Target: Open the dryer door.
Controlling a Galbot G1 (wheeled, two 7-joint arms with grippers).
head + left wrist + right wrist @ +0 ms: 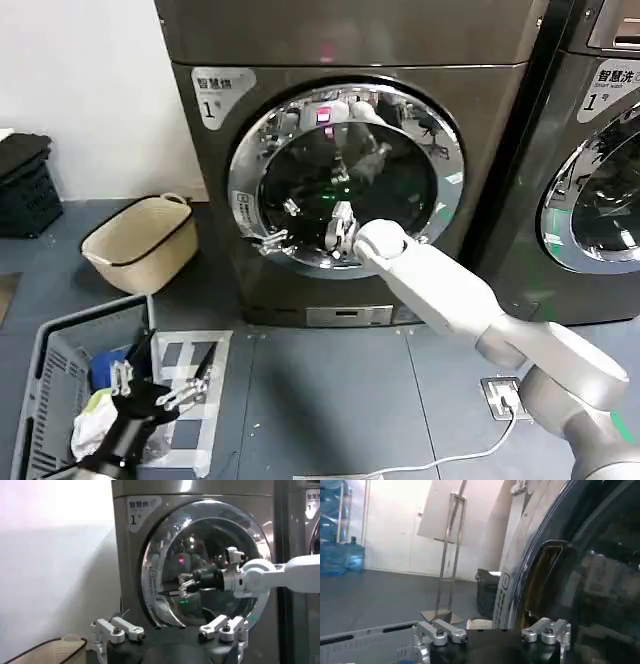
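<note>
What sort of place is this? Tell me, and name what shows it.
Probably a shared laundry room or a mock-up of one. The dryer, a bronze-grey front-loader labelled "1", stands beside a second darker machine with the same kind of label, and a beige laundry basket and a grey crate of items sit on the floor.

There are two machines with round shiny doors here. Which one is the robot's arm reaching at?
The bronze-grey dryer in the middle. The right gripper, open, is at the lower part of its dryer door. The darker machine at the right edge stands untouched.
</note>
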